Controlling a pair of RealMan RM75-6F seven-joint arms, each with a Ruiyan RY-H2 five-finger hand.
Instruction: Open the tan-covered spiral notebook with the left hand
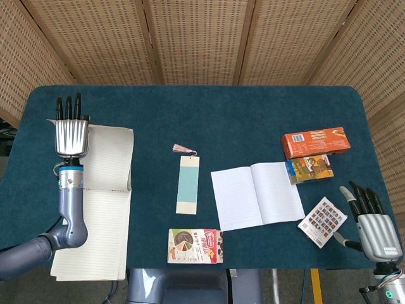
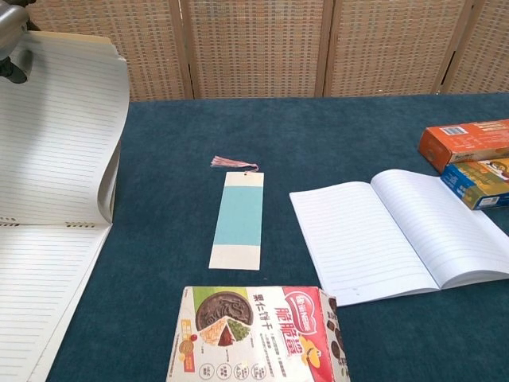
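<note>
The spiral notebook [image 1: 95, 228] lies open at the table's left edge, showing lined pages. Its upper leaves [image 1: 111, 158] stand raised and curve back over the spiral binding. My left hand [image 1: 71, 130] is at their far left edge, fingers straight and pointing away from me. In the chest view the raised leaves [image 2: 56, 135] fill the upper left. Only a bit of the left hand [image 2: 11, 32] shows there, with a dark fingertip on the page's face, so it pinches the leaves. My right hand [image 1: 372, 221] hangs off the near right table edge, fingers spread, holding nothing.
A blue-and-cream bookmark [image 1: 188, 185] with a tassel lies mid-table, with an open exercise book [image 1: 256, 195] to its right. A snack box [image 1: 195, 246] sits at the near edge. Orange [image 1: 315, 142] and blue [image 1: 309, 168] boxes and a patterned packet [image 1: 323, 220] lie on the right.
</note>
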